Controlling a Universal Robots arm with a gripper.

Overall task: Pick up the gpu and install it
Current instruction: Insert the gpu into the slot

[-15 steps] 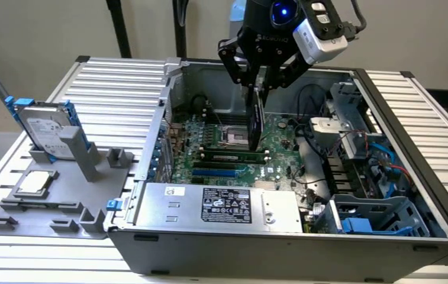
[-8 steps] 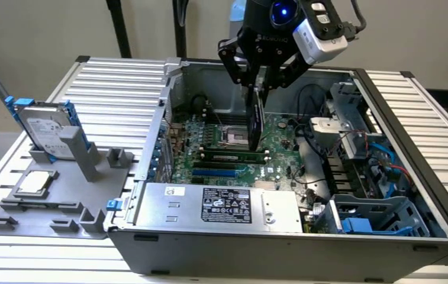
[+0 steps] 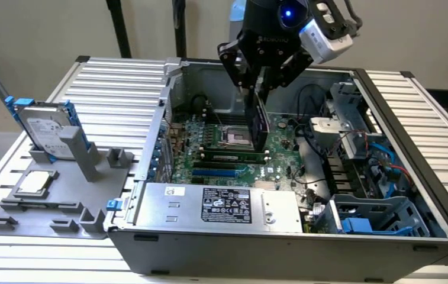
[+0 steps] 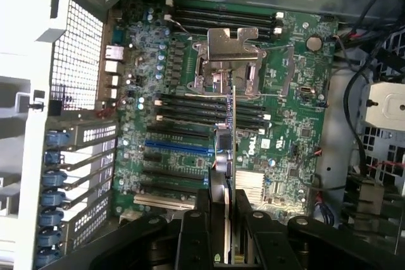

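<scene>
The fingers are clamped narrow on the gpu, gripping its upper edge so the card hangs upright. It sits inside the open computer case, low over the motherboard beside the CPU socket; whether it touches the board cannot be told. The case stands mid-counter. A grey tray lies by the counter's edge on the exterior view's left.

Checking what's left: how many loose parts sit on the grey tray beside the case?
2. A hard drive in a blue frame stands upright at the far end of the grey tray; a CPU chip lies flat nearer the camera. Its posts might hide more.
</scene>
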